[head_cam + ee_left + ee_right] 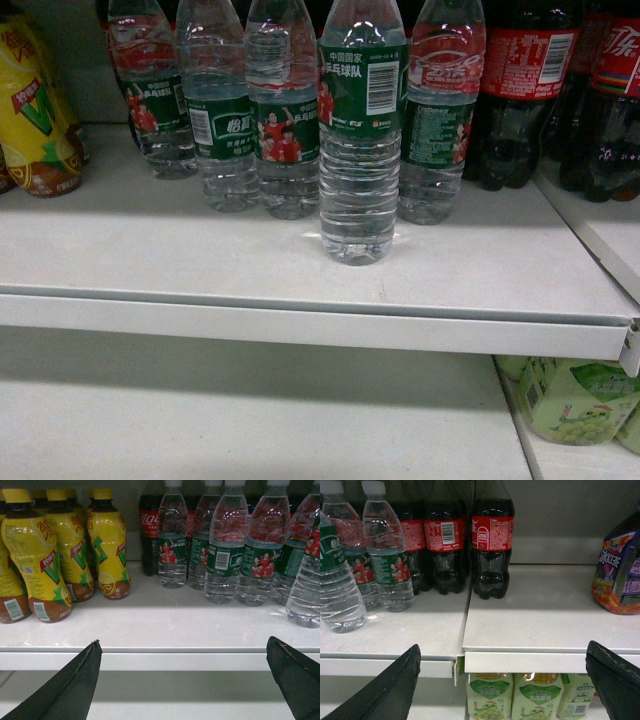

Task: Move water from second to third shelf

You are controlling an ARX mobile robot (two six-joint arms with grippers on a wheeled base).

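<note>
Several water bottles with dark green labels stand in a row on the white shelf (300, 320). One water bottle (360, 150) stands ahead of the row, nearer the shelf's front edge; it also shows at the right edge of the left wrist view (305, 590) and at the left edge of the right wrist view (337, 585). My left gripper (183, 647) is open in front of the shelf edge, left of that bottle, with nothing between its fingers. The right gripper (503, 652) is open too, empty, facing the shelf edge to the bottle's right. Neither gripper shows in the head view.
Yellow drink bottles (107, 545) crowd the shelf's left side. Dark cola bottles (492, 545) stand to the right of the water, and a purple pack (620, 570) sits further right. Light green grape drinks (490, 695) stand on the shelf below (250, 420).
</note>
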